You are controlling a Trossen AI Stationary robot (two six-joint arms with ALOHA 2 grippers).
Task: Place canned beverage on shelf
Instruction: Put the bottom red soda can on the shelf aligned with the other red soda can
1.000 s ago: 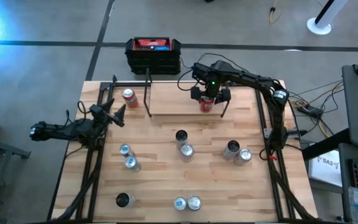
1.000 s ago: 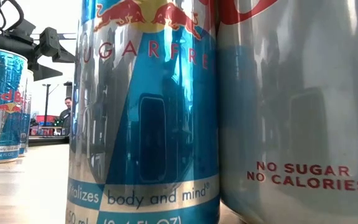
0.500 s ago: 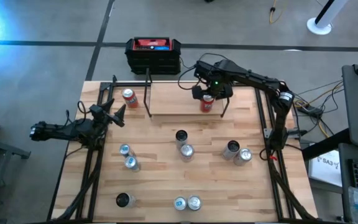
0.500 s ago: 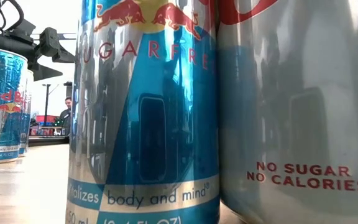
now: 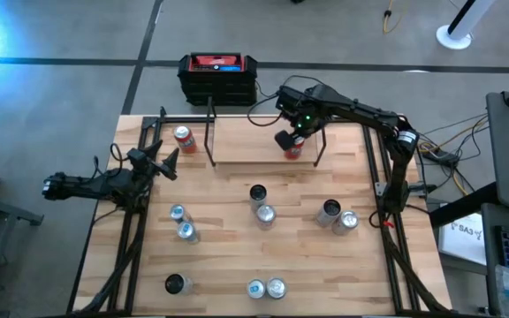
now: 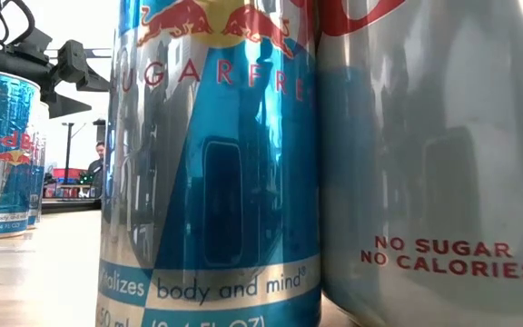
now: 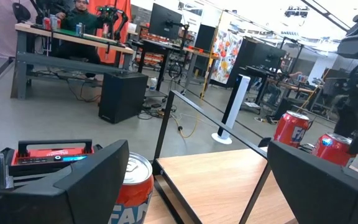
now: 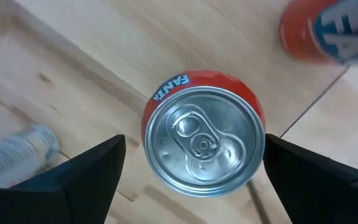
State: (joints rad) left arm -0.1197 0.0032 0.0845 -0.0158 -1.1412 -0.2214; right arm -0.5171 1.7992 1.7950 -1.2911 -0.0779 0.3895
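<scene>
Hovering right gripper (image 8: 191, 180), jaws spread and released, directly over an orange can (image 8: 202, 141) standing on the shelf (image 5: 254, 146) board. Judgement: lift straight up, no sideways drift, so fingers clear the rim. Left gripper (image 5: 168, 162) waits, released.

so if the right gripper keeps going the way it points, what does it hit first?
The orange Fanta can directly below it. The right gripper is open, pointing straight down, its fingers either side of the can's top. How far above it sits is unclear.
</scene>
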